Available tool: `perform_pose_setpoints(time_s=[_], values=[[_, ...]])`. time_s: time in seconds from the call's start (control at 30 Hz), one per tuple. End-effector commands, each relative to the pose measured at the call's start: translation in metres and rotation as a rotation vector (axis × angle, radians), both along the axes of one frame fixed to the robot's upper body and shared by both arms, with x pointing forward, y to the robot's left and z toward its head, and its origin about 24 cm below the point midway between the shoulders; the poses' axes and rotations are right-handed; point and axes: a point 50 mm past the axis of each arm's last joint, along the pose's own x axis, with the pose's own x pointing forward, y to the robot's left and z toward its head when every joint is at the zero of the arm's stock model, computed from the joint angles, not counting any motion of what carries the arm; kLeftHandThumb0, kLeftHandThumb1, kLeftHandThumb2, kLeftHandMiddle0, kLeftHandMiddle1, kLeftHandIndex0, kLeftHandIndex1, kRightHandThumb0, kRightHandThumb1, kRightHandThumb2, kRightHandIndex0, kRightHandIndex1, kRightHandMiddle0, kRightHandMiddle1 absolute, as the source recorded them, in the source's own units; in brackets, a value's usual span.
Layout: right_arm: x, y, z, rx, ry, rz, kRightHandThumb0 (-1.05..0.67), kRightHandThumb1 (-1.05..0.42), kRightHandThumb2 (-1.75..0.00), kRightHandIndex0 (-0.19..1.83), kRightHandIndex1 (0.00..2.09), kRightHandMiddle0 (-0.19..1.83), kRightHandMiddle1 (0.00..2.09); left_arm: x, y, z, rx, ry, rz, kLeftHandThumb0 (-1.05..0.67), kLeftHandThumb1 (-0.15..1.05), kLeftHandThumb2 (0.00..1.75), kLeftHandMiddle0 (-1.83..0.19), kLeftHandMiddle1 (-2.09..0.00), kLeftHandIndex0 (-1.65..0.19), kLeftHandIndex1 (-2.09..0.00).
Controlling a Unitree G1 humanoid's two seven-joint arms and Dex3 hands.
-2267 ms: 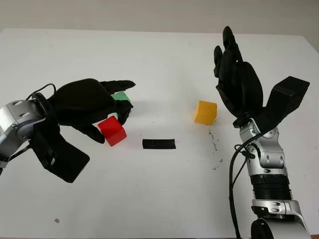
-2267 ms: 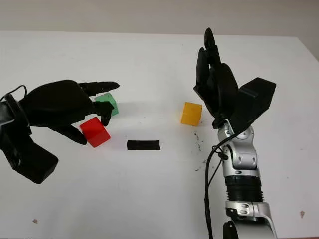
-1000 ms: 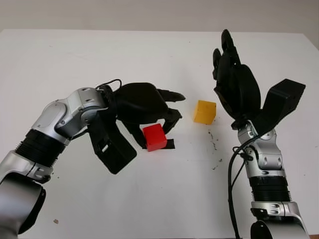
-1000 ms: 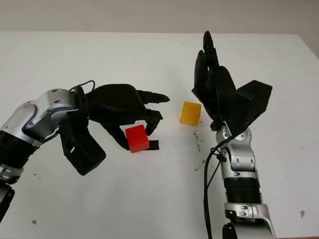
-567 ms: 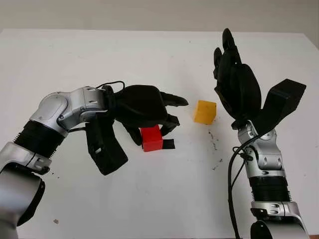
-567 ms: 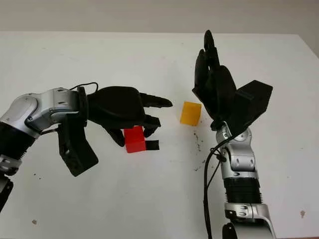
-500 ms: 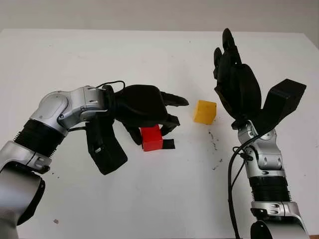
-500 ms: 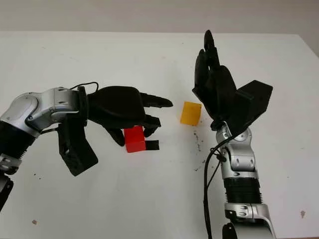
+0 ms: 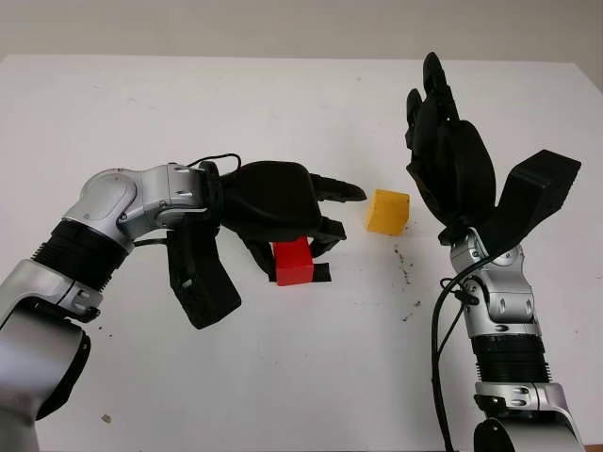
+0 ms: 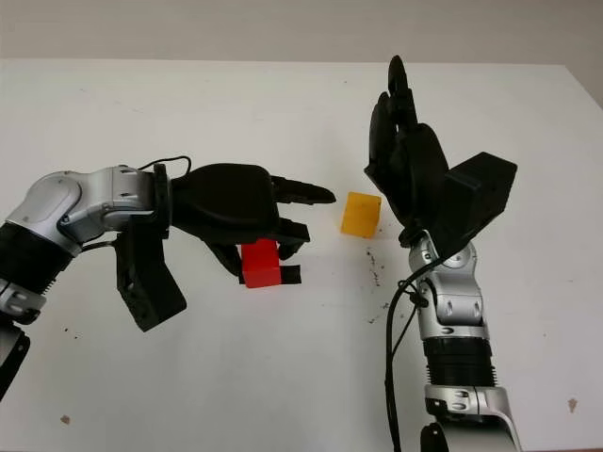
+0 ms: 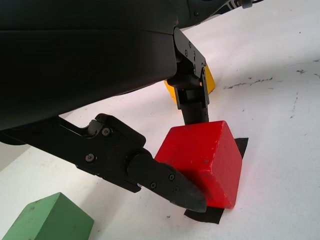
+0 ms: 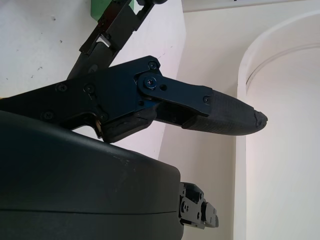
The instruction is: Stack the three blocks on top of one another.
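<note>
One block held: our left hand (image 9: pixel 283 202) grips the red block (image 9: pixel 293 261) over the black tape mark (image 9: pixel 318 273), probably the stack's base spot.
Right hand (image 9: pixel 443 155): raised at three o'clock, holding nothing, clear of the yellow block (image 9: pixel 387 212).

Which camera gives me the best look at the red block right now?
The left wrist view: the red block sits large there, gripped by the left robot hand over the black tape. Both eye views show it smaller, partly covered by that hand. The right wrist view looks at the right robot hand, raised and open.
</note>
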Motion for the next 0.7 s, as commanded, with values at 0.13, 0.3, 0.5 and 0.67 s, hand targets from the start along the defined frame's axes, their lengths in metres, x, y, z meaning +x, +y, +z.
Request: perform_pose_setpoints(time_s=[0.13,0.3,0.5,0.67], values=[[-0.002,-0.001,0.002,-0.002,-0.022,-0.001,-0.8,-1.05,-0.72,-0.19,0.0,-0.19,0.0,-0.002,-0.002,0.004,0.037,-0.022,-0.013,-0.63,0.89,0.05,0.11,-0.05,-0.3,-0.43],[-0.002,-0.001,0.002,0.001,-0.02,-0.003,-0.79,-1.05,-0.72,-0.19,0.0,-0.19,0.0,-0.004,0.003,0.008,0.061,-0.041,-0.012,-0.73,0.9,0.06,0.15,-0.04,-0.2,-0.14],[-0.001,-0.001,0.001,-0.004,-0.021,0.008,-0.79,-1.05,-0.73,-0.19,0.0,-0.19,0.0,-0.006,0.016,0.016,0.042,-0.054,0.017,-0.82,0.88,0.05,0.19,0.0,0.07,-0.01],[0.0,0.0,0.001,-0.006,-0.019,0.01,-0.79,-1.05,-0.73,-0.19,0.0,-0.19,0.0,-0.007,0.036,0.029,0.04,-0.091,0.132,-0.86,0.86,0.04,0.19,0.0,0.19,0.0]])
